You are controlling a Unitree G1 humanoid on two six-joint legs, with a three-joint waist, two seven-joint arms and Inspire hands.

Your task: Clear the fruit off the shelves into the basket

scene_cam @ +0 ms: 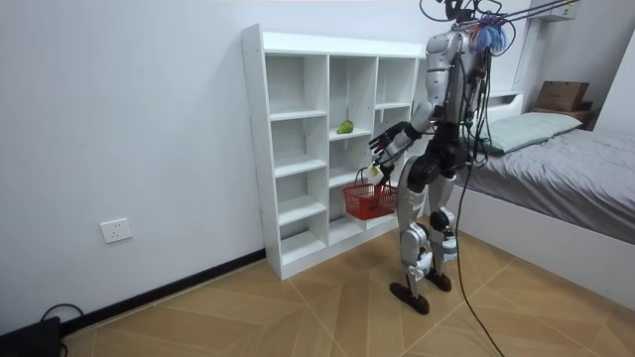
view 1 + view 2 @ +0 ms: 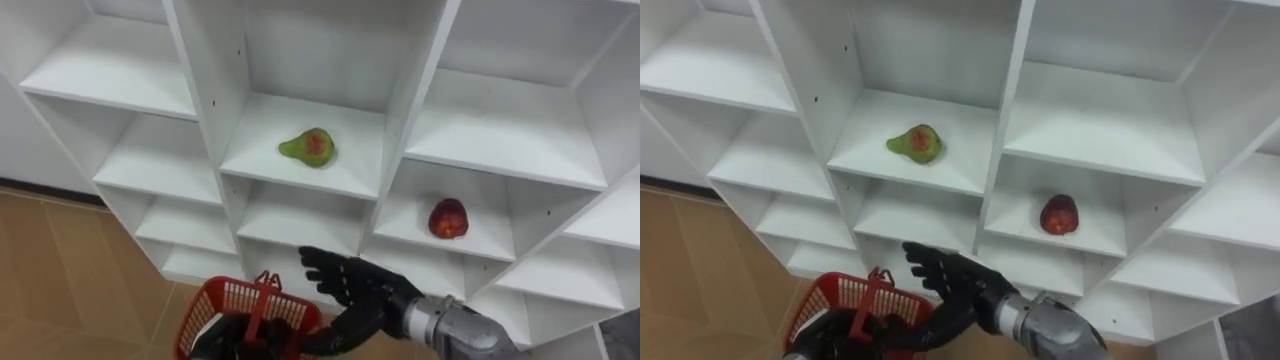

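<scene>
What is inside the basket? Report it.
No fruit shows in the basket; the left hand at its handle and the open right hand hide much of its inside.

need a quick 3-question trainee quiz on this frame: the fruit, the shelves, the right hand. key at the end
1. True or false: the right hand is shut on the pear.
2. Where does the red fruit lie relative to the pear? A) same compartment B) next column to the right, one shelf lower C) same column, one shelf higher
3. How many fruits lie on the closet shelves in the eye views?
Key: 1 false, the hand is open with fingers spread, clear of the pear. 2 B. 3 two.
</scene>
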